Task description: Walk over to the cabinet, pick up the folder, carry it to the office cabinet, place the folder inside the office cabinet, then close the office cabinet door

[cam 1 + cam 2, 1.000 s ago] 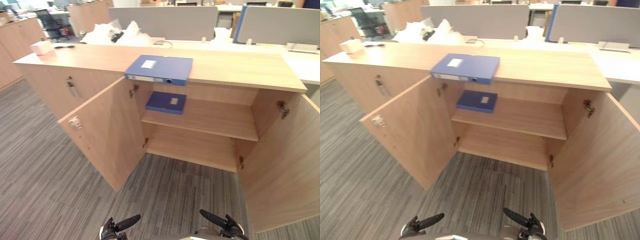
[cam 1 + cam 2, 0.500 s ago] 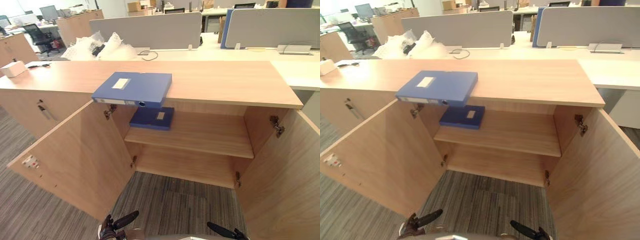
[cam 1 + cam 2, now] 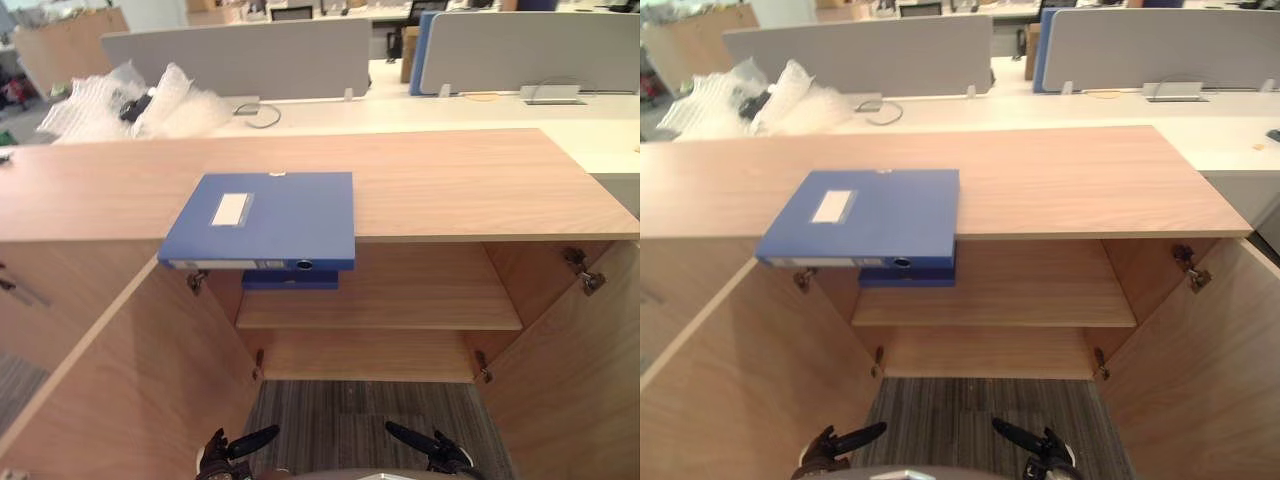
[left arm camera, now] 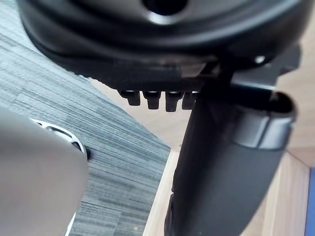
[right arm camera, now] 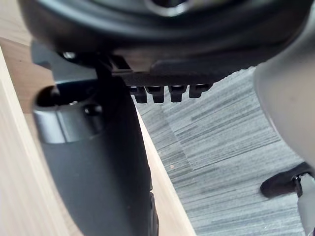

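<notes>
**Blue folder on the tabletop, my fingers empty**

From my head views, the flat blue box-file folder with a white label [image 3: 262, 220] lies on the light wooden tabletop [image 3: 450, 180] of the open wooden office cabinet [image 3: 500, 270]. Its spine faces me and juts a little past the front edge, above the left part of the opening. Just under it, a second, darker blue folder [image 3: 290, 280] lies flat on the cabinet's inner wooden shelf [image 3: 400, 305], mostly hidden by the one above. Both cabinet doors stand wide open, the left door [image 3: 130, 380] and the right door [image 3: 585, 370], with grey striped carpet [image 3: 350, 425] between them. Behind the tabletop sit a heap of crumpled clear bubble wrap [image 3: 110, 100] and grey partition screens [image 3: 240, 55].

My left hand [image 3: 222, 458] and right hand [image 3: 440, 458] sit low at the bottom edge, well apart from the folder.

The wrist views give the closer look. On my left hand [image 4: 216, 172] and my right hand [image 5: 98, 162] the fingers are relaxed and uncurled, holding nothing. Past each hand I see the carpet and a pale wood panel.
</notes>
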`<state>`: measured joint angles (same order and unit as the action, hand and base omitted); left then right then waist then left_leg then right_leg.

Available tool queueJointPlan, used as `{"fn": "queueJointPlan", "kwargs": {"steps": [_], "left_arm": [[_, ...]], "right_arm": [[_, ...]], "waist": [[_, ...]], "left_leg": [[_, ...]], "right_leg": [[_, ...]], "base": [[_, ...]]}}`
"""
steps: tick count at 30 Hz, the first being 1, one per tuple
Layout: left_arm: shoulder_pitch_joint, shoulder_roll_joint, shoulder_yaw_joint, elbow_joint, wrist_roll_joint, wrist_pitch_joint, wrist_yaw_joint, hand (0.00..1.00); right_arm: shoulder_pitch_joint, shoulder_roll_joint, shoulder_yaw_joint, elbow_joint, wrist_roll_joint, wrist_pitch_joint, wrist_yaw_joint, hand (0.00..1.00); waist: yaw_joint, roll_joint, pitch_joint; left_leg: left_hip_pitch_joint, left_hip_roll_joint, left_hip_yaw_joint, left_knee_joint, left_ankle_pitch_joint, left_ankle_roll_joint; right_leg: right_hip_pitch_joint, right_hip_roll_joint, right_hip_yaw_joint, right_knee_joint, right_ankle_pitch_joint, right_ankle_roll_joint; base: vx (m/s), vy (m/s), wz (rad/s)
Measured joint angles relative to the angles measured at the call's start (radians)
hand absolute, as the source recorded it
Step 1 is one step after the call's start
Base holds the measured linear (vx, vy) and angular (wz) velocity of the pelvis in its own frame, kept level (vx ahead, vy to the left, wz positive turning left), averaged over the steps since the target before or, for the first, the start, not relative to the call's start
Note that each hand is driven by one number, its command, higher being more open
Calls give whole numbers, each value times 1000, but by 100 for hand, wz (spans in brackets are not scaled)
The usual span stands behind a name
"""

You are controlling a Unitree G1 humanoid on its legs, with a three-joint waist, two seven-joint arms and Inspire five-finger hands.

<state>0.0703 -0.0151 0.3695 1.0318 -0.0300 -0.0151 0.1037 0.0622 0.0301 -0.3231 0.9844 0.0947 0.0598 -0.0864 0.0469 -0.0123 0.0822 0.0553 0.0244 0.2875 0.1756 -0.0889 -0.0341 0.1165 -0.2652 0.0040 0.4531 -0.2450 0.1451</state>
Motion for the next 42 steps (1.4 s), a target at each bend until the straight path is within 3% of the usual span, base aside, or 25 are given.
{"fn": "queueJointPlan", "kwargs": {"steps": [3, 4, 6, 7, 10, 12, 16, 23, 29, 36, 42], "left_arm": [[3, -2, 1, 15, -45, -6, -28, 100], [2, -2, 2, 15, -77, -7, -35, 100], [7, 3, 9, 16, -107, -8, -39, 100], [8, 6, 9, 16, -123, -11, -38, 100], [15, -20, 10, 8, -253, -25, -33, 100], [48, -40, 7, -48, -370, -41, -24, 100], [134, -49, -67, -209, -647, -65, -21, 100], [243, -40, -221, -496, -706, -63, -11, 100], [293, -56, -222, -705, -603, -64, 68, 100], [340, -63, -228, -977, -187, -59, 231, 100], [348, -62, -267, -1153, 160, -31, 442, 100]], "right_arm": [[-10, 3, 14, 0, -14, -3, 4, 100], [-10, -8, 19, 1, -14, -6, 4, 100], [-9, -12, 31, 5, -13, -8, 4, 100], [-5, -11, 31, 16, -13, -7, 4, 100], [4, -49, 30, 34, -12, -5, -9, 100], [27, -58, 29, 34, -5, -1, -14, 100], [40, -53, 42, 30, -5, -1, -16, 100], [63, -26, 83, 4, -7, 3, -23, 100], [66, -8, 109, -13, -11, 7, -30, 100], [83, -11, 107, -8, 27, 5, -82, 100], [79, -6, 131, 8, 31, -4, -118, 100]], "waist": [[-8, 13, -10], [-13, 24, -7], [-20, 17, -7], [-24, -3, -8], [-30, 32, -7], [-29, 38, -5], [-24, 6, -4], [-6, -35, -14], [4, -32, -7], [38, -32, -5], [59, -46, 1]], "left_leg": [[39, 7, 28, -61, 8, 7], [45, 17, 26, -81, 18, 3], [43, 27, 19, -87, 30, -10], [49, 13, 5, -105, 41, -23], [59, 29, -32, -177, 99, -33], [72, 45, -61, -213, 122, -54], [68, 55, -103, -258, 160, -61], [36, 18, -162, -262, 172, -48], [30, -10, -233, -262, 178, -38], [-3, -18, -306, -256, 185, -40], [-20, -35, -366, -241, 185, -39]], "right_leg": [[-80, -1, -19, 126, 13, -6], [-107, 6, -31, 157, -19, -17], [-94, 34, -43, 21, -52, -35], [-62, 31, -77, -39, -65, -31], [-34, 59, -123, -98, -65, -33], [-11, 75, -158, -117, -62, -39], [5, 94, -202, -153, -51, -56], [40, 64, -271, -214, -33, -33], [98, 50, -354, -254, -26, -22], [119, 53, -427, -263, -25, -20], [145, 49, -485, -264, -27, -18]], "base": [[26, 29, -43], [2, -52, -17], [-13, -182, 6], [0, -241, 16], [-20, -221, 34], [-61, -172, 42], [-57, -82, 27], [-11, 12, 29], [4, -2, 38], [6, -5, 32], [2, 3, 31]]}}
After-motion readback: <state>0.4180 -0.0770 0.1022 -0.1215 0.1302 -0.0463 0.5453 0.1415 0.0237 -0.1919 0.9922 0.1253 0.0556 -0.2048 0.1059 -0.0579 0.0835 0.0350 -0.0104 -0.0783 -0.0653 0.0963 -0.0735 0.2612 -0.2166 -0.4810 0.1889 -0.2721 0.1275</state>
